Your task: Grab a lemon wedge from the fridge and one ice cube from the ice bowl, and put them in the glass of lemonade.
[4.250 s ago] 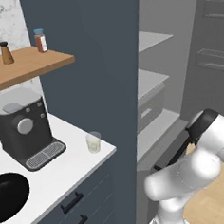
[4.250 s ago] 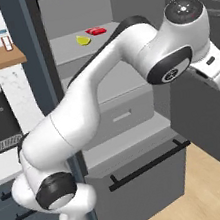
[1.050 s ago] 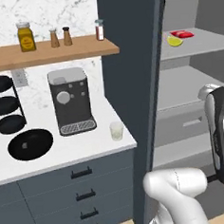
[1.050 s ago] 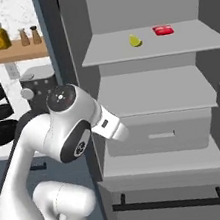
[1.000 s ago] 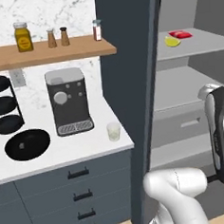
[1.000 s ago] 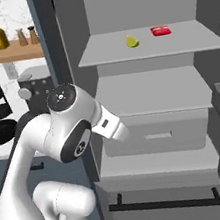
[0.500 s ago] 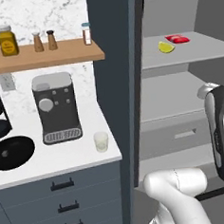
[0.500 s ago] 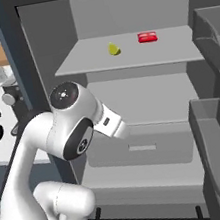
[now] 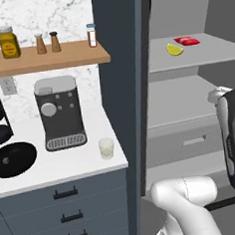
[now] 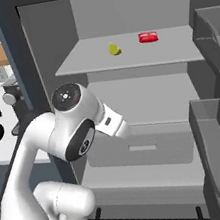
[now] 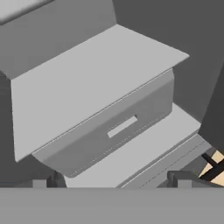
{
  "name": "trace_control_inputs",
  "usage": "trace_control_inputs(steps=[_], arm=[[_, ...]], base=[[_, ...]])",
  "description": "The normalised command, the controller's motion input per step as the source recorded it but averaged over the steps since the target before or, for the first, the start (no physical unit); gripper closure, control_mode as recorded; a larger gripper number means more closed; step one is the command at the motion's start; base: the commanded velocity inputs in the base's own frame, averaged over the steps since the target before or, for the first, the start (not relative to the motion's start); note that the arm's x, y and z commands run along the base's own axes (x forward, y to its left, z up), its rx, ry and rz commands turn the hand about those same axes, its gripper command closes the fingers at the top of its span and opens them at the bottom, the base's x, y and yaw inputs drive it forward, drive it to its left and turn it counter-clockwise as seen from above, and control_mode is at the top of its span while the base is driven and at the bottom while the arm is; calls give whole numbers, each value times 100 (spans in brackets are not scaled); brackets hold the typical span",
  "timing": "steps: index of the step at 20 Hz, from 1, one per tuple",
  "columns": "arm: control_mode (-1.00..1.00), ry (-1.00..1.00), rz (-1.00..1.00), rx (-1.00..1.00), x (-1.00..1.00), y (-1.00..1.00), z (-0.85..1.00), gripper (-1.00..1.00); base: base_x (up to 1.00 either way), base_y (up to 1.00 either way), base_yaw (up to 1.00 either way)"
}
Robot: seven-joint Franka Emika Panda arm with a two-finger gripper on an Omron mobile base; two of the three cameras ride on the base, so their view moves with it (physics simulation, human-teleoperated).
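Your base had rolled closer to the open fridge (image 10: 146, 101), so its shelves loomed larger than a moment before. The lemon wedge (image 9: 174, 49) lay near the front edge of the upper shelf (image 10: 128, 58), just beside a red packet (image 10: 148, 36); you judged it nearly reachable. The pincer (image 11: 111, 186) stood spread wide, holding nothing, aimed at the drawer (image 11: 113, 131) below. The glass of lemonade (image 9: 106, 148) waited at the table's (image 9: 58, 166) right edge, the ice bowl (image 9: 13, 159) at its left. No writing was legible.
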Motion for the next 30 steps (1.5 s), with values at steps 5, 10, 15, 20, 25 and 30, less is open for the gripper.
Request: trace_control_inputs(steps=[5,10,15,20,25,30], arm=[[-100,-10,5,0,-25,32,1,-100],[-100,-18,5,0,-55,15,34,-100],[-100,-19,8,-6,-21,-1,100,-100],[-100,-3,7,-14,30,-5,100,-100],[-100,0,7,-19,75,0,80,-100],[-100,10,16,-8,100,-19,11,-100]], base=[[0,0,0],[0,0,0],[0,0,0],[0,0,0],[0,0,0],[0,0,0]])
